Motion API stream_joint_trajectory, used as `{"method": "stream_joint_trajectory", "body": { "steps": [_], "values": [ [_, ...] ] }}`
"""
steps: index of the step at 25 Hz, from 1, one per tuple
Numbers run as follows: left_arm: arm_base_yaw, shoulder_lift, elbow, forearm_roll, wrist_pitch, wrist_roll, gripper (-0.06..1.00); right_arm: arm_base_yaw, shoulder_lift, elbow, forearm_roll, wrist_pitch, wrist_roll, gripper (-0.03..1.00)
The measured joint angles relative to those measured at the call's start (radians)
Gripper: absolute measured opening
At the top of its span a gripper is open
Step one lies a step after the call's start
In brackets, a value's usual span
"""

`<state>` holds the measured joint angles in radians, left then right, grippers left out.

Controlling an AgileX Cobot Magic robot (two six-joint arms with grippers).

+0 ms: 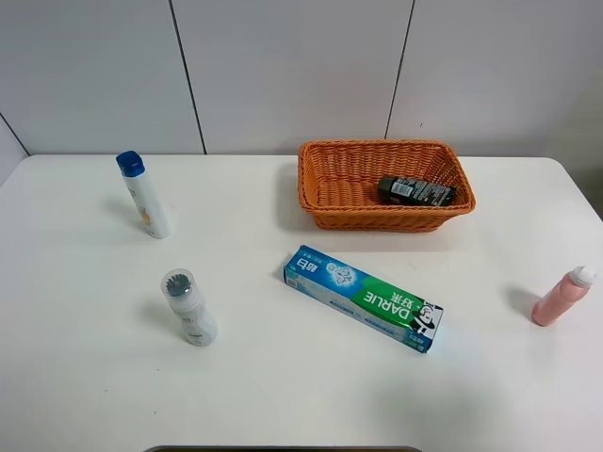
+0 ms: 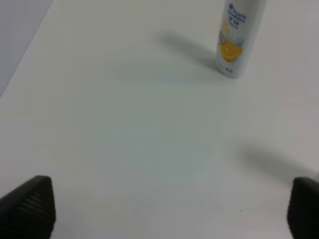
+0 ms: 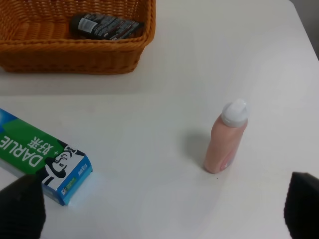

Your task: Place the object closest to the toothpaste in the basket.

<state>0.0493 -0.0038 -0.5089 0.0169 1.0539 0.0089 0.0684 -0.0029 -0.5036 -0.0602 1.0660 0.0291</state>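
Note:
The green and blue toothpaste box lies flat in the middle of the white table; it also shows in the right wrist view. The orange wicker basket stands behind it and holds a black tube, also seen in the right wrist view. Neither arm shows in the exterior high view. My left gripper is open and empty above bare table. My right gripper is open and empty above the table between the toothpaste box and a pink bottle.
A white bottle with a blue cap stands at the far left, also in the left wrist view. A white bottle with a grey cap stands front left. The pink bottle stands near the right edge. The basket wall shows in the right wrist view.

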Motion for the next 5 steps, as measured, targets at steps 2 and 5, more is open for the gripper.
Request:
{"method": "stream_joint_trajectory", "body": {
  "steps": [2,5],
  "values": [
    [0.000,0.000,0.000,0.000,0.000,0.000,0.94,0.000,0.000,0.000,0.000,0.000,0.000,0.99],
    [0.000,0.000,0.000,0.000,0.000,0.000,0.94,0.000,0.000,0.000,0.000,0.000,0.000,0.99]
  ]
}}
